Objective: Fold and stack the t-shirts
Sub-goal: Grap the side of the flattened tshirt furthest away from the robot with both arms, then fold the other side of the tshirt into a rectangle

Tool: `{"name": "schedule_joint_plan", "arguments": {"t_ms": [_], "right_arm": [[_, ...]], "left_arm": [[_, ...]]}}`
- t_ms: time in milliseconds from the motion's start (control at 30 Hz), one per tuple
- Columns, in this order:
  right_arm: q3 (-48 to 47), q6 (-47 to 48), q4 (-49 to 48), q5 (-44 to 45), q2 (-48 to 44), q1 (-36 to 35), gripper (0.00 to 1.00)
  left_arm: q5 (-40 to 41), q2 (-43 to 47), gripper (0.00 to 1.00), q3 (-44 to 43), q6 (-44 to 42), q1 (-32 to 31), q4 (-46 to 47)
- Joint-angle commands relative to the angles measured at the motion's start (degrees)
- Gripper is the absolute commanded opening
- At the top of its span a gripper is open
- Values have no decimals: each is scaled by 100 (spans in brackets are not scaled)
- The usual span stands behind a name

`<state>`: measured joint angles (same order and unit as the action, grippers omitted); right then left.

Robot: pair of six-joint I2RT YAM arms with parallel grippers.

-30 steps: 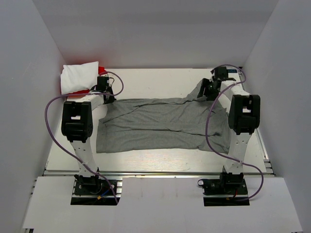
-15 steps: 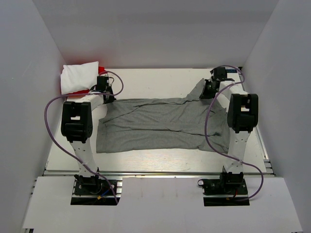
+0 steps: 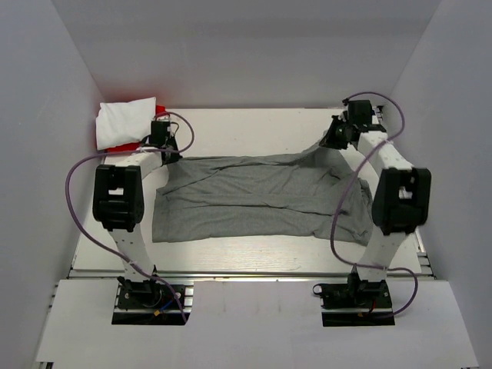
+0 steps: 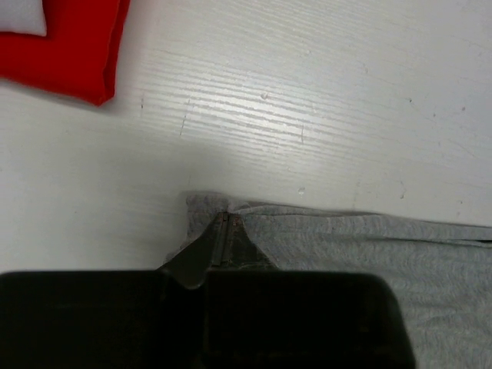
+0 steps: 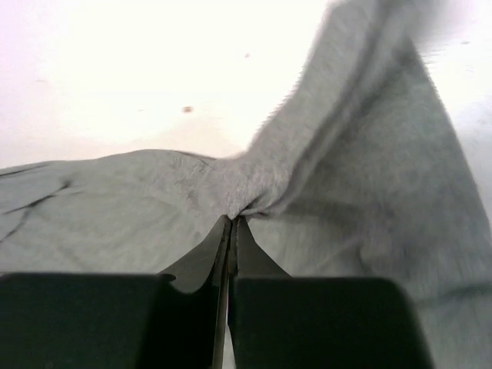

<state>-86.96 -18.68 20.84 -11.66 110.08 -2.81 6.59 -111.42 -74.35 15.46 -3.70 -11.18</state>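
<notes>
Seen from above, a white t-shirt [image 3: 127, 119] lies folded on top of a folded red t-shirt [image 3: 117, 144] in the far left corner of the pale wooden surface [image 3: 246, 127]. These two look finished and stacked. The third, a large heather-grey t-shirt [image 3: 254, 196], lies spread wide across the middle of the surface, between the two arms. It is wrinkled, and its near right part is bunched. It appears to be early in its fold: it is not yet a compact packet and has not joined the stack.

Both arms reach to the grey shirt's far edge. The left end effector [image 4: 225, 219] is clamped on the far left corner of the cloth, its fingertips pressed together on a small tuft of fabric, low at the surface. The red shirt's edge lies near it, apart from the grey cloth. The right end effector [image 5: 232, 221] is likewise pinched closed on a gathered bit of the shirt at the far right. There the cloth rises in a peak to the fingertips and drapes away on both sides.

What likely remains is to bring the held edge over, fold the shirt smaller, and set it on the white one.
</notes>
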Motion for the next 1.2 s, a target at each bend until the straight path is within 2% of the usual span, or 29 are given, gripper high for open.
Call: {"name": "schedule_joint_plan", "arguments": {"t_ms": [0, 300, 433, 800, 933, 1167], "right_arm": [[765, -320, -326, 207, -1198, -27, 0], [2401, -646, 209, 621, -3209, -62, 0], [2771, -646, 612, 770, -3693, -97, 0], [2710, -356, 1642, 1491, -4539, -132, 0], [2815, -277, 1950, 1412, -4715, -132, 0], [3580, -330, 2073, 1228, -4996, -141, 0]], "left_arm": [[-35, 691, 0, 236, -52, 10, 37], [79, 1350, 0, 798, 9, 10, -183], [79, 1684, 0, 1149, 124, 10, -271], [659, 2572, 0, 1871, 878, -43, -1034], [930, 2923, 0, 2222, 1212, -43, -1166], [774, 3170, 0, 2916, 1581, -43, -1465]]}}
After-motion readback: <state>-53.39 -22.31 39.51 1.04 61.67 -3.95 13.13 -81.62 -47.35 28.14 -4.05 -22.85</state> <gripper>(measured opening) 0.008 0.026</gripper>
